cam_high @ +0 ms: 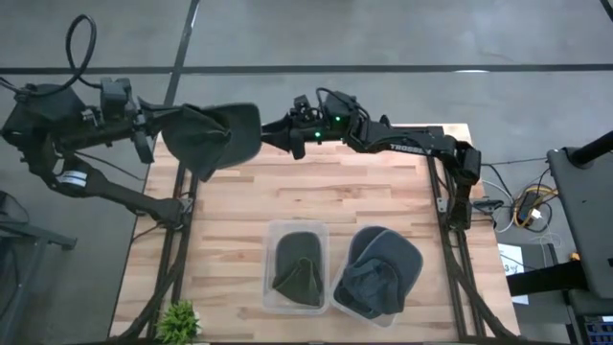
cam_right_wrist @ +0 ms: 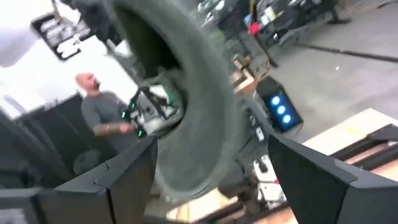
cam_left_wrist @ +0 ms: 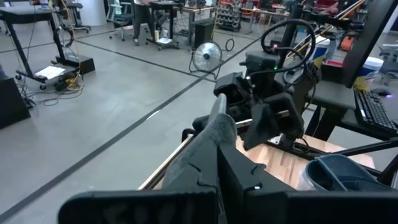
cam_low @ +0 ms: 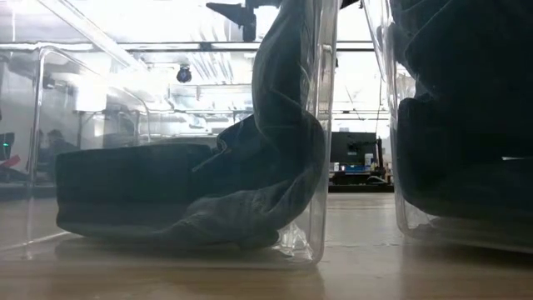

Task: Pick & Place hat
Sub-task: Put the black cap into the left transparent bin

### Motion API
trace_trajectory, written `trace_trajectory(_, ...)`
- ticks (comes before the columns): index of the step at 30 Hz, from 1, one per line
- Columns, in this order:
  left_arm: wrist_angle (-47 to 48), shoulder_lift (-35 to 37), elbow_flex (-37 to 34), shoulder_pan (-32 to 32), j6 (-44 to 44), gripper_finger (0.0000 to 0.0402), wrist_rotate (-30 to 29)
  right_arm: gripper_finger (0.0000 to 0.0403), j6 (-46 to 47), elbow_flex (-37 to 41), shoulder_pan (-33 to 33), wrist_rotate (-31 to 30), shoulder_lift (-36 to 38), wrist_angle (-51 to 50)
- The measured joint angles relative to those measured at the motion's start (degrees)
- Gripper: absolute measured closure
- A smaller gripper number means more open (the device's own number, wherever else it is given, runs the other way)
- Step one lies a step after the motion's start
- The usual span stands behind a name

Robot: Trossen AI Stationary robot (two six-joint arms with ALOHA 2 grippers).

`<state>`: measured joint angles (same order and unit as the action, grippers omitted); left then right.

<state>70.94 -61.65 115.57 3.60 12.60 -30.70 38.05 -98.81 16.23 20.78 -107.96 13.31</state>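
My left gripper (cam_high: 158, 134), upper left of frame, is clamped closed; my right gripper (cam_high: 273, 132), top centre, stands spread wide.

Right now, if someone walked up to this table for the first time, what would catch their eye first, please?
Most striking is the dark green hat held up over the table's far left corner, pinched in the shut left gripper, while the open right gripper reaches toward its brim. Near the front edge, a clear bin holds another dark hat, with a grey hat beside it.
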Motion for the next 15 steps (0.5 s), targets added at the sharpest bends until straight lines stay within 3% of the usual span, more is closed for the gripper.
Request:
trace_trajectory(4,-1.14,-0.49,-0.04,0.0,-0.06,0.0401,0.03,0.011,1.85,1.45,0.15,-3.13,0.0,2.12)
trace_trajectory(15,-5.33,-2.5,-0.43,0.02,-0.88,0.0401,4.5,0.0193,-0.51,-2.26,0.44,-1.71,0.09,2.02)
